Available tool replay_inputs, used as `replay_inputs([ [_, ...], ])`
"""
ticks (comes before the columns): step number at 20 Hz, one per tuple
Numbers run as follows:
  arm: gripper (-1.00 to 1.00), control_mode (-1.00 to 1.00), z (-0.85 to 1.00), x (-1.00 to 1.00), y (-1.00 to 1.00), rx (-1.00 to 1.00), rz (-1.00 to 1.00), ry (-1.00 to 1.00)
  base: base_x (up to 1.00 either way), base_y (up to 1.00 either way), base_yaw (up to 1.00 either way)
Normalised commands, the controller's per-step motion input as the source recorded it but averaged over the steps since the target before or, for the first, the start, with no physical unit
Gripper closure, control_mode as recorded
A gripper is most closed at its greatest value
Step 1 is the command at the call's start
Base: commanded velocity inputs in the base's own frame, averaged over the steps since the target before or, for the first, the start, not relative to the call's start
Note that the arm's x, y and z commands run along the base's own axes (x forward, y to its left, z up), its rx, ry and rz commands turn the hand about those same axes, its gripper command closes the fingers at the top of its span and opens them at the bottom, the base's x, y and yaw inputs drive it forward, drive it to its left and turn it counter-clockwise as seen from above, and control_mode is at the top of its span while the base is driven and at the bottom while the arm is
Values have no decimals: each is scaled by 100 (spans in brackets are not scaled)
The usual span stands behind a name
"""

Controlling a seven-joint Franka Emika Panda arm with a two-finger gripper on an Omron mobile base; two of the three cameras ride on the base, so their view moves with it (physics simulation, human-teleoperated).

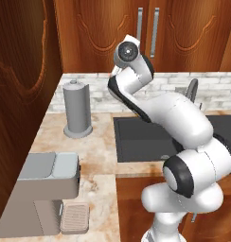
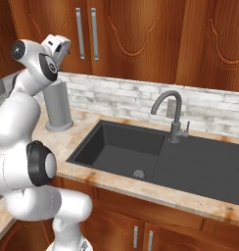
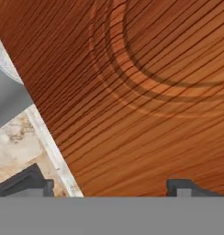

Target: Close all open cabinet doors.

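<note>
The claw point(image 3: 114, 188) shows as two dark fingertips at the bottom of the hand view, set wide apart with nothing between them: it is open. In the base views the fingers are hidden behind the wrist housing, so contact with any surface cannot be judged there.

A closed upper cabinet door point(image 1: 20, 94) stands at the left of the left base view, on the side wall; its top and left edge are cut off. In the hand view the carved panel of a closed upper door on the back wall lies directly ahead of the fingertips, close; whether they touch cannot be told.

The closed upper cabinet doors point(image 2: 121, 34) hang on the wall above the sink point(image 2: 116, 152), with paired silver handles point(image 2: 87, 33).

The sink basin holds nothing visible except its drain. A faucet point(image 2: 173, 115) stands behind it. A grey paper towel holder point(image 1: 78, 109) and a grey coffee machine point(image 1: 41, 189) stand on the counter.
</note>
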Motion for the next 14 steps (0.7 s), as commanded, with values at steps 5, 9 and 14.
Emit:
replay_inputs([
  [5, -100, -100, -5, -80, 0, 18, -2, 5, 0, 0, 0],
  [9, -100, -100, 11, -75, 1, 22, -5, 10, 0, 0, 0],
  [14, -100, -100, 4, -62, 0, 24, -8, 15, 0, 0, 0],
])
